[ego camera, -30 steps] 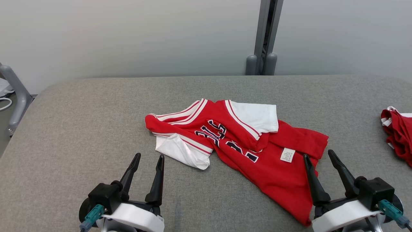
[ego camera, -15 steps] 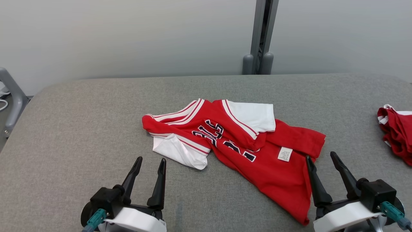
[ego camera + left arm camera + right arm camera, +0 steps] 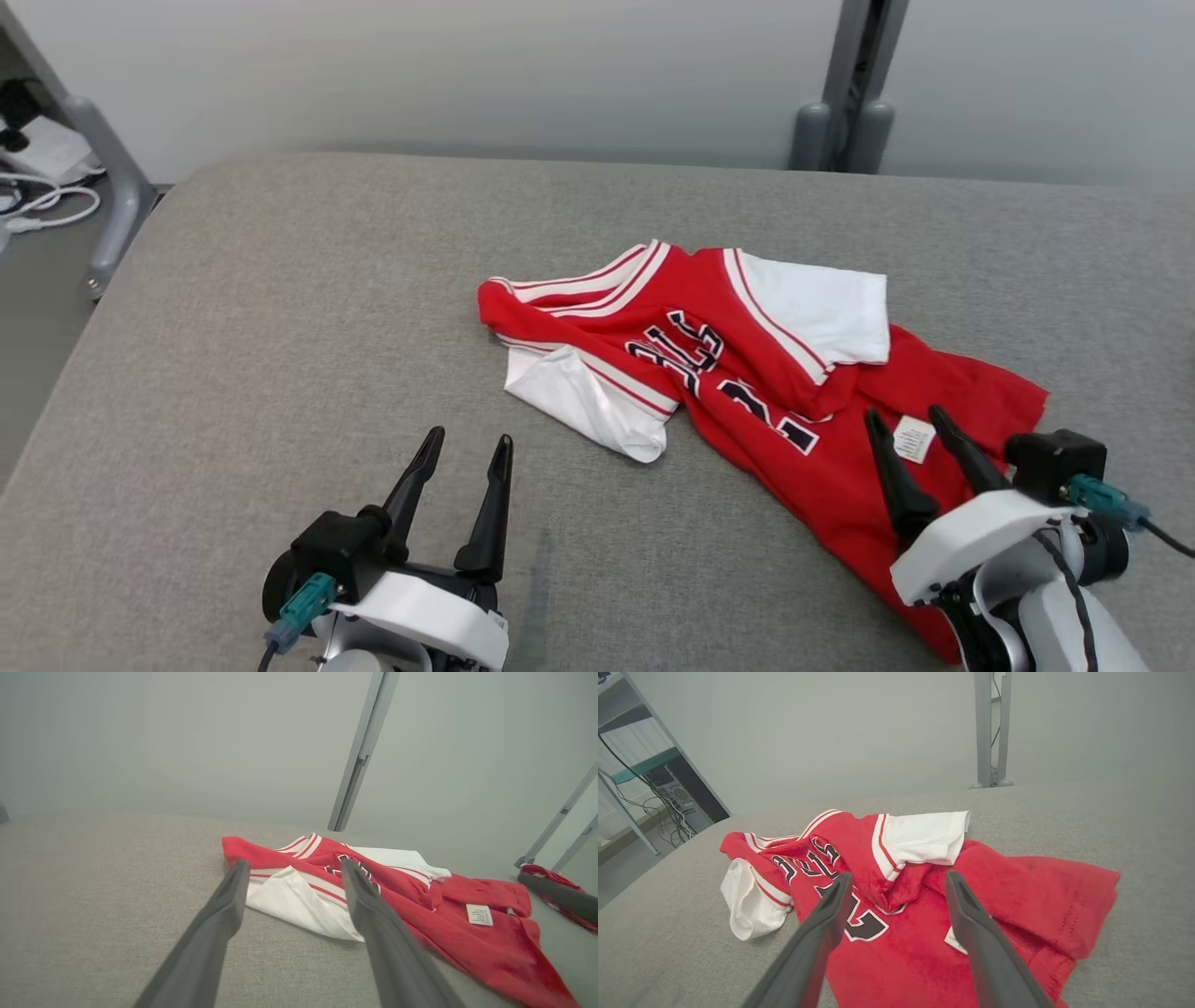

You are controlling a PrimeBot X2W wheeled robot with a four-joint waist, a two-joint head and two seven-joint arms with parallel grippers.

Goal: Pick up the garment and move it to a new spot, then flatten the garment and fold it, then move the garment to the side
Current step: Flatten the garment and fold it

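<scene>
The garment [image 3: 747,373], a red jersey with white sleeves and dark lettering, lies crumpled on the grey padded table [image 3: 280,327]. My right gripper [image 3: 902,411] is open above the jersey's lower red part, its fingers to either side of the white label [image 3: 913,439]. In the right wrist view the garment [image 3: 915,905] spreads under my right gripper [image 3: 899,874]. My left gripper [image 3: 471,435] is open over bare table, short of the white sleeve [image 3: 588,411]. From the left wrist, the garment [image 3: 420,891] lies ahead of my left gripper [image 3: 294,862].
A grey post [image 3: 850,93] stands behind the table's far edge. A metal leg [image 3: 103,177] and cables [image 3: 47,201] are on the floor at the left. Another red cloth [image 3: 556,891] lies at the far right of the table. Shelving with wires [image 3: 668,788] stands off to the left.
The head camera has turned left, shifting the whole picture right. My right gripper has moved forward over the garment, its fingers now around the label. The left gripper has hardly moved.
</scene>
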